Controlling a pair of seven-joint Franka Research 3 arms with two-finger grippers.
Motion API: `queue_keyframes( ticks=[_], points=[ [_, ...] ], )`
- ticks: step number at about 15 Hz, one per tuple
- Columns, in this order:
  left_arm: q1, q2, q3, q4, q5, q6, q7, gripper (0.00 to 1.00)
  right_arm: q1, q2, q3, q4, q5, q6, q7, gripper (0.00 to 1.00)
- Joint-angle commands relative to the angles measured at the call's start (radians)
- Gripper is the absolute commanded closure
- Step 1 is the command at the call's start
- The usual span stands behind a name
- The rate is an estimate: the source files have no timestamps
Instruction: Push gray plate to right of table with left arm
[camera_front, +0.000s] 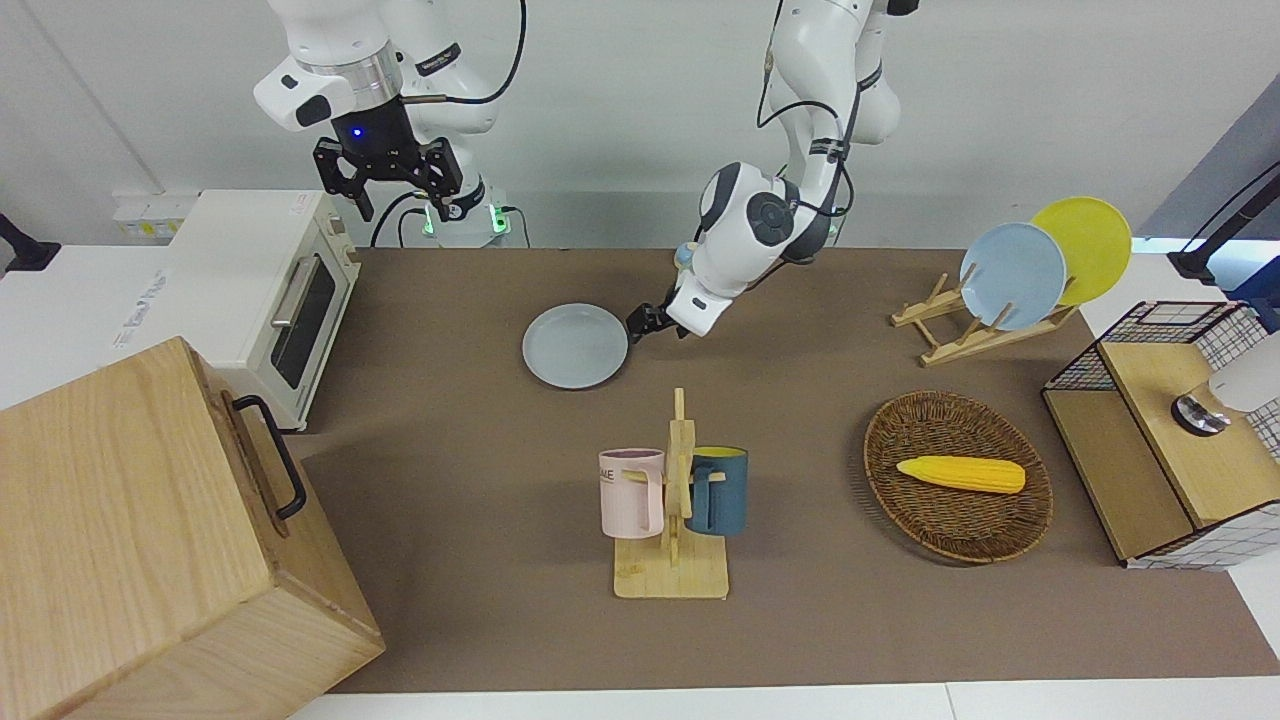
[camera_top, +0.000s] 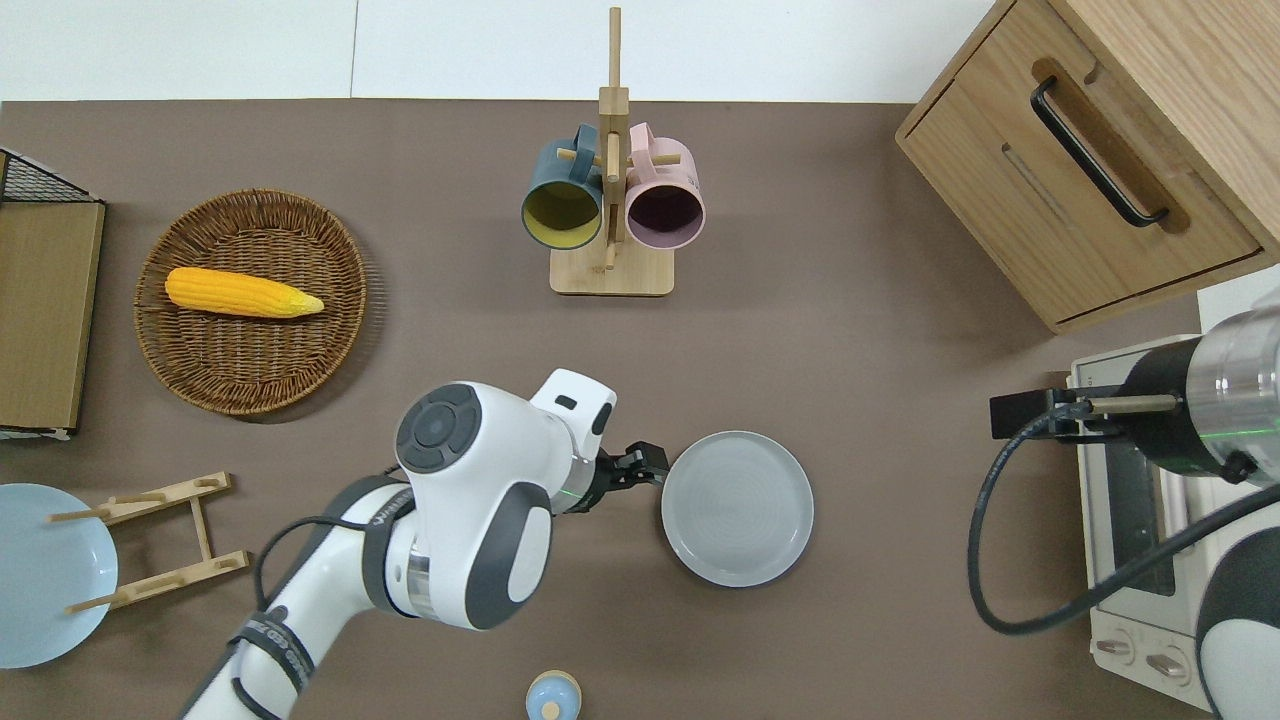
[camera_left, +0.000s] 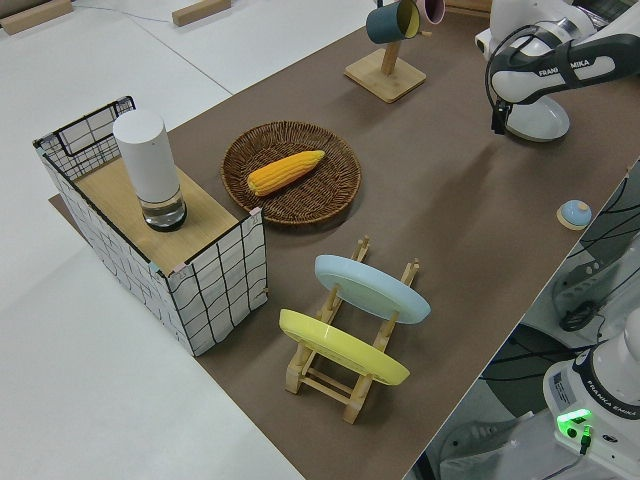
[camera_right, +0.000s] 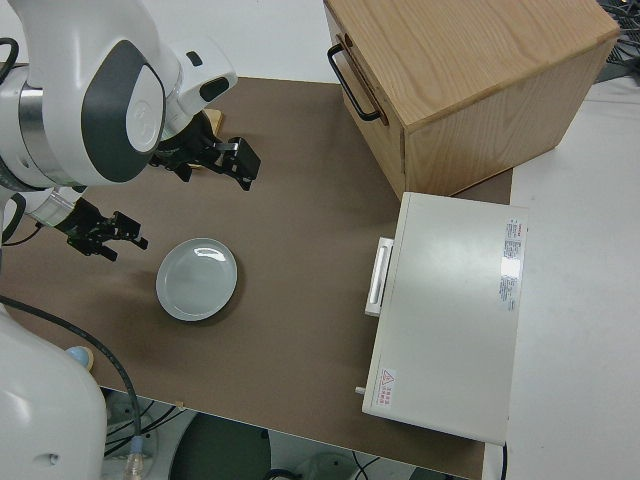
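Gray plate (camera_top: 737, 507) lies flat on the brown counter (camera_top: 860, 330), between the mug rack (camera_top: 611, 180) and the robots, with the toaster oven (camera_top: 1120, 520) toward the right arm's end. Left end effector (camera_top: 645, 467) sits low at the plate's rim, on the side toward the wicker basket (camera_top: 250, 300); its fingers are parted, and it holds nothing. Right arm is parked.

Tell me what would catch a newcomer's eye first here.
Probably the left gripper low at the rim of the gray plate, mid-table, on its left-arm side. Next, the corn in the wicker basket toward the left arm's end. The right arm is parked.
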Motion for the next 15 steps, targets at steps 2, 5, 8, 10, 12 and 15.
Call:
queue_keyframes(
  ticks=[2, 5, 8, 10, 12, 15],
  points=[
    [0.054, -0.021, 0.088, 0.171, 0.212, -0.291, 0.050, 0.01, -0.030, -0.027, 0.017, -0.027, 0.022, -0.001, 0.011, 0.005],
    [0.080, -0.033, 0.151, 0.203, 0.270, -0.386, 0.148, 0.01, -0.030, -0.027, 0.017, -0.027, 0.022, -0.001, 0.011, 0.005],
    [0.158, -0.056, 0.154, 0.218, 0.299, -0.445, 0.277, 0.01, -0.030, -0.027, 0.017, -0.027, 0.022, -0.001, 0.011, 0.007],
    [0.192, -0.056, 0.173, 0.264, 0.385, -0.488, 0.340, 0.01, -0.030, -0.027, 0.017, -0.027, 0.022, -0.001, 0.011, 0.005],
    [0.224, -0.057, 0.196, 0.309, 0.416, -0.512, 0.389, 0.01, -0.030, -0.027, 0.017, -0.027, 0.022, -0.001, 0.011, 0.005],
    [0.267, -0.056, 0.222, 0.393, 0.442, -0.540, 0.439, 0.01, -0.030, -0.027, 0.017, -0.027, 0.022, -0.001, 0.011, 0.005]
  ],
)
